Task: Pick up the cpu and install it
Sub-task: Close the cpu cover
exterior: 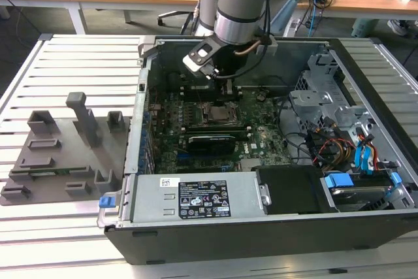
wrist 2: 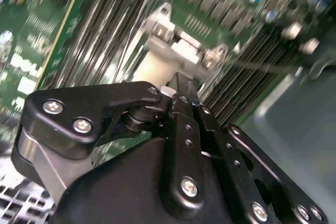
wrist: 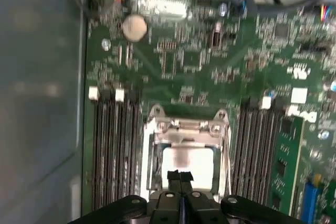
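Note:
The cpu [exterior: 219, 113] lies flat in the motherboard socket inside the open computer case, its silver top showing through the metal socket frame [wrist: 184, 125]. In the first wrist view the cpu [wrist: 189, 161] sits just beyond my fingertips. My gripper [exterior: 225, 85] hangs over the back edge of the socket, a little above the board. In both wrist views the gripper [wrist: 180, 176] [wrist 2: 176, 85] is shut, its two black fingers pressed together with nothing between them. The pale cpu top [wrist 2: 155, 69] and the frame's hinge [wrist 2: 181, 45] lie right past the tips.
Memory slots [wrist: 113, 145] flank the socket on both sides. The case wall [wrist: 42, 103] stands close by. A silver power supply [exterior: 196, 197] sits in the case, near the bottom of the exterior view, and a drive cage with cables [exterior: 326, 102] fills the exterior view's right. A grey tray with upright blocks [exterior: 59, 155] lies outside the case.

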You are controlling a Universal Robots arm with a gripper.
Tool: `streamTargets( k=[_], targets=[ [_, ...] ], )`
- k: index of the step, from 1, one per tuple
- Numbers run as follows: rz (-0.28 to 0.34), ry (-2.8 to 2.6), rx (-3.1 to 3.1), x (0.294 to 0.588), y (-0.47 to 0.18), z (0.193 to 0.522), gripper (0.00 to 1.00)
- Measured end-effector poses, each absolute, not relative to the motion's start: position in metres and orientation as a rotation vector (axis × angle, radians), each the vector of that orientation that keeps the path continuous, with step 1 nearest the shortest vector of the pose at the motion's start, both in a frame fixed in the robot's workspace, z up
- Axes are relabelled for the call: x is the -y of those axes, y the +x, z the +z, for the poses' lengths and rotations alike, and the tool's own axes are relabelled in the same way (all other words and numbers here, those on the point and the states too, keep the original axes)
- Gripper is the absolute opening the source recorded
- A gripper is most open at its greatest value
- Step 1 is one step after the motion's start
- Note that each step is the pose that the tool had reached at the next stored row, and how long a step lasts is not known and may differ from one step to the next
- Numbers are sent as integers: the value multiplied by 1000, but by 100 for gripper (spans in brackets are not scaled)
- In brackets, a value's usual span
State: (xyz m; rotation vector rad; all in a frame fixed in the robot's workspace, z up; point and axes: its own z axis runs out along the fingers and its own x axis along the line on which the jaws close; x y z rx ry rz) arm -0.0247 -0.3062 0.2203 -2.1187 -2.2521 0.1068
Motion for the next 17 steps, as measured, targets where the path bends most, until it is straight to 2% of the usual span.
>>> streamTargets(
  k=[17],
  targets=[
    [107,-2119,2252,306,-38,205,11]
  ],
)
